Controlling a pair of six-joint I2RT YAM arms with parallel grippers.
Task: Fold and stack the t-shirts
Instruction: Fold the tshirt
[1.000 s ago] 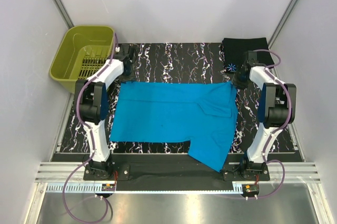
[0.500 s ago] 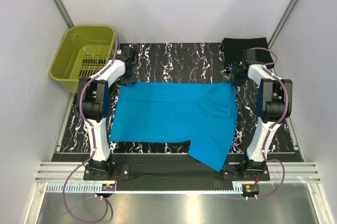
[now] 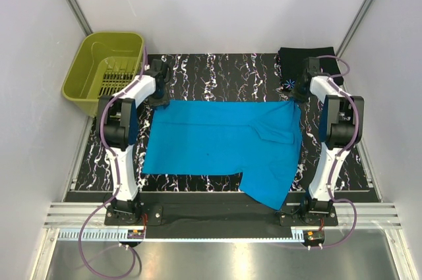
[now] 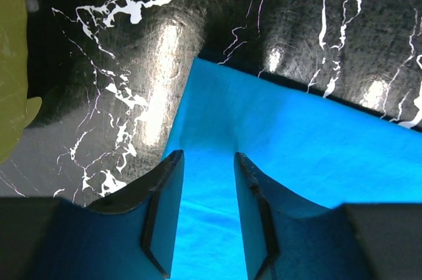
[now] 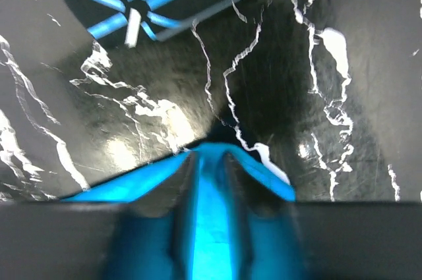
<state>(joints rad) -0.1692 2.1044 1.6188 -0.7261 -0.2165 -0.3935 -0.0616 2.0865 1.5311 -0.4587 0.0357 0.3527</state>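
Note:
The turquoise-blue t-shirt lies spread on the black marbled mat, with one flap reaching the near edge at the right. My left gripper is at the shirt's far left corner. In the left wrist view the gripper has blue cloth beneath its open fingers. My right gripper is at the far right corner. In the blurred right wrist view the gripper is shut on a ridge of blue cloth. The folded black t-shirt lies at the back right, its starburst mark just beyond my right gripper.
An olive-green plastic basket stands on the mat at the back left, and its rim shows in the left wrist view. White walls enclose the mat on three sides. The arm bases stand at the near edge.
Both grippers have moved toward the back of the mat. The turquoise shirt has slid with them, its far edge farther back and its left edge shifted right.

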